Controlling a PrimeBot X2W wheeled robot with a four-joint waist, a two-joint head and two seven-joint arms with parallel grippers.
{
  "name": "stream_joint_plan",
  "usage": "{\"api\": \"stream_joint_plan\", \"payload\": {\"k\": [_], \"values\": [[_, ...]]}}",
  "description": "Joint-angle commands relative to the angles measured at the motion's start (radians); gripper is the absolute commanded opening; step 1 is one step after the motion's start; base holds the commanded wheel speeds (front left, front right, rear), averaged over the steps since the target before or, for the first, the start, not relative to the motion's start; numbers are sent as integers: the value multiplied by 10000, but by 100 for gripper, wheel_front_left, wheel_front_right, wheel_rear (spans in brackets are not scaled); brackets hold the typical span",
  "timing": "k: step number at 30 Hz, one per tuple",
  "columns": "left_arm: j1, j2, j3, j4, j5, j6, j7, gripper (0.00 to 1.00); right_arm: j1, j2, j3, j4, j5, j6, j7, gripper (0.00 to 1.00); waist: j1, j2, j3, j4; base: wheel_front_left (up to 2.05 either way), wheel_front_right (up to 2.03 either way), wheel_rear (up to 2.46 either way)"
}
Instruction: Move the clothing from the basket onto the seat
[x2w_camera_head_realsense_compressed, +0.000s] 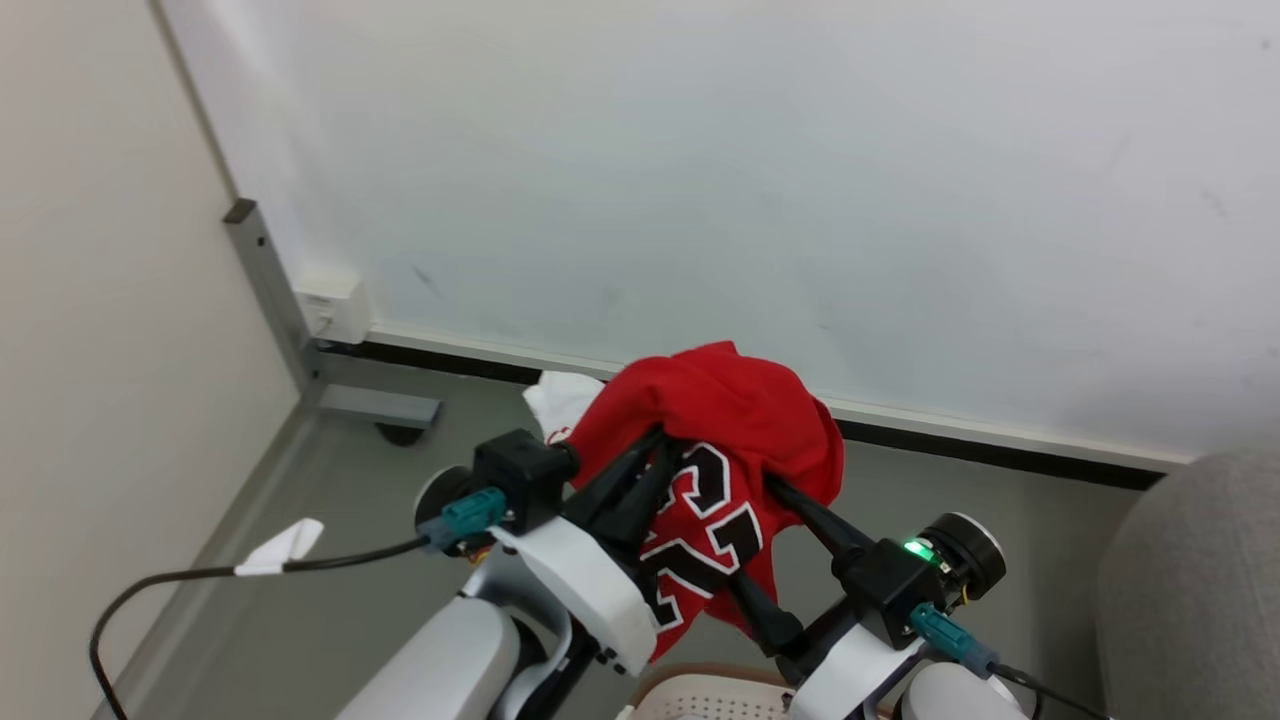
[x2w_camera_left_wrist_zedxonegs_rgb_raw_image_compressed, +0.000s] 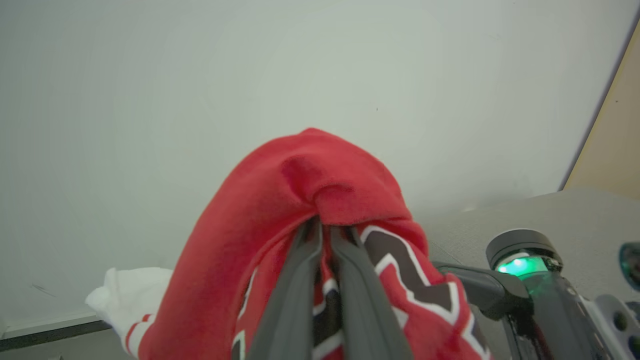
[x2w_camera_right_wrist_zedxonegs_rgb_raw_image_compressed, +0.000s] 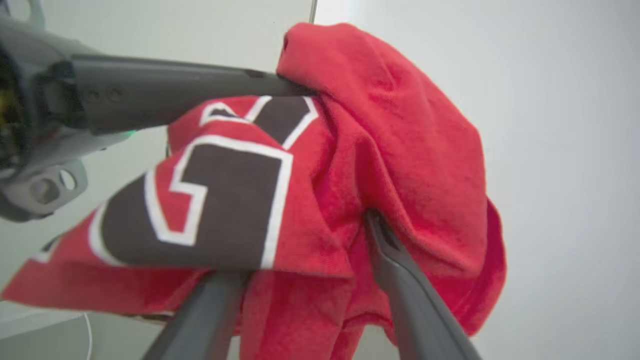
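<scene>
clothing (x2w_camera_head_realsense_compressed: 740, 420) hangs bunched at the centre of the head view, above the basket (x2w_camera_head_realsense_compressed: 690, 674) rim at 6 o'clock, with the seat (x2w_camera_head_realsense_compressed: 1190, 580) off at 4 o'clock. left gripper (x2w_camera_head_realsense_compressed: 658, 442) is clenched on a red fold. right gripper (x2w_camera_head_realsense_compressed: 752, 530) stands spread wide, fabric merely draped over its fingers (x2w_camera_right_wrist_zedxonegs_rgb_raw_image_compressed: 400, 280).

risk, as i judge it: on a swing toward the seat the propped side could slide off, or the white piece (x2w_camera_head_realsense_compressed: 560, 398) at 10 o'clock of the bundle could drop.

left wrist view shows the pinch close up, which cloth hides in the head view.
</scene>
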Motion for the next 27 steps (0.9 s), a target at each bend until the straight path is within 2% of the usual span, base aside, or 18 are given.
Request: {"api": "stream_joint_plan", "payload": {"k": [1, 4, 5, 6, 7, 14, 18, 20, 22, 27], "values": [[111, -5, -21, 51, 48, -10, -4, 0, 19, 35, -40, -24, 11, -21, -31, 100, -1, -1, -61, 312, 0, 0, 0], [157, -190, -215, 165, 22, -34, -30, 0, 186, 50, -26, -103, 246, -21, -33, 100, -1, -1, -121, 683, 0, 0, 0], [156, -214, -240, 182, 10, -30, -39, 0, 245, 52, 31, -121, 329, -21, -33, 64, -1, -1, -132, 749, 0, 0, 0], [156, -214, -240, 182, 10, -30, -39, 0, 245, 52, 31, -121, 329, -21, -33, 64, -1, -1, -132, 749, 0, 0, 0], [162, -223, -256, 194, -5, -22, -50, 0, 274, 54, 112, -156, 399, -21, -33, 0, -1, -1, -142, 799, 0, 0, 0], [283, -127, -282, 210, -50, 78, -102, 0, 445, 42, 63, -385, 642, -21, -34, 0, -1, -1, -169, 833, 0, 0, 0], [341, -12, -224, 108, -57, 167, -129, 0, 621, 41, -236, -755, 1021, -21, -34, 0, -1, -1, -48, 574, 0, 0, 0], [373, 33, -248, 57, -74, 109, -205, 40, 716, 40, -389, -855, 1220, -21, -34, 0, -1, -1, -4, 391, 0, 0, 0], [450, 8, -276, 7, -133, 17, -337, 100, 912, 35, -613, -985, 1572, -21, -34, 0, -1, -1, -25, 211, 0, 0, 0], [786, 28, -393, -12, -268, -63, -506, 100, 1319, -152, -1317, -1413, 2099, -21, -33, 0, -1, -1, 25, -362, 0, 0, 0]]}}
